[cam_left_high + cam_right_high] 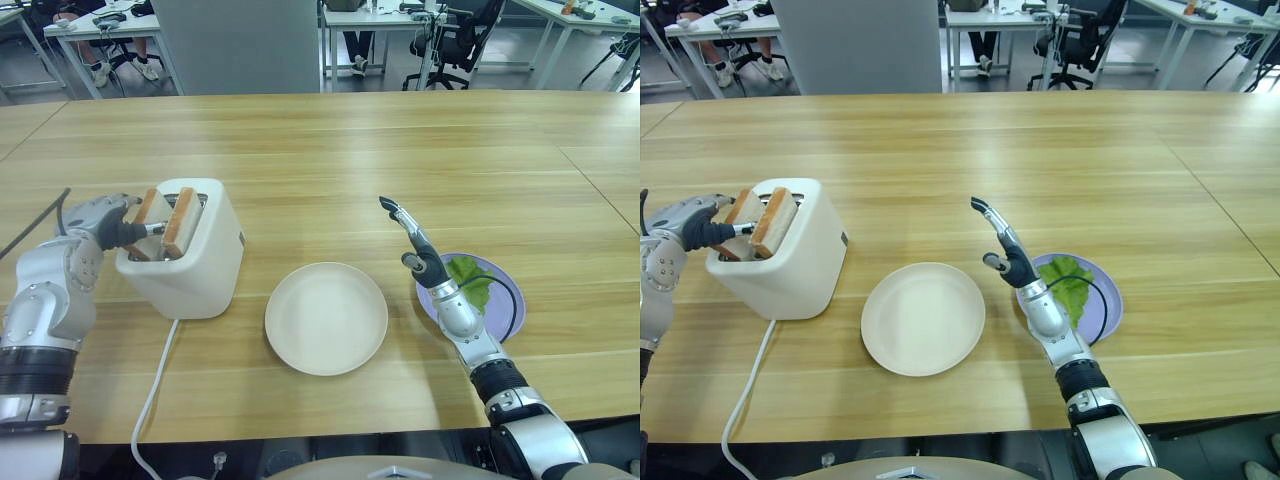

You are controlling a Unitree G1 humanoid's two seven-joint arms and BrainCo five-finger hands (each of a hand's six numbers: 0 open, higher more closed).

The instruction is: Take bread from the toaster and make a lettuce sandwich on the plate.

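1. So the toaster (195, 265) sits on the left side of the wooden surface (350, 150), with its cord (155, 385) trailing off the near edge.
2. Two bits of bread are poking up out of the slots. The left hand (105, 225) has its fingers spread open at the outer slice (148, 208), and the second slice (182, 222) stands right next to it, untouched.
3. The white plate (326, 318) is in the middle with nothing on it, just right of the toaster.
4. The right hand (428, 265) is up off the surface between the two plates, fingers stretched out straight and holding nothing.
5. The lettuce (472, 282) is lying on the purple plate (517, 300) on the right, partly behind that hand.
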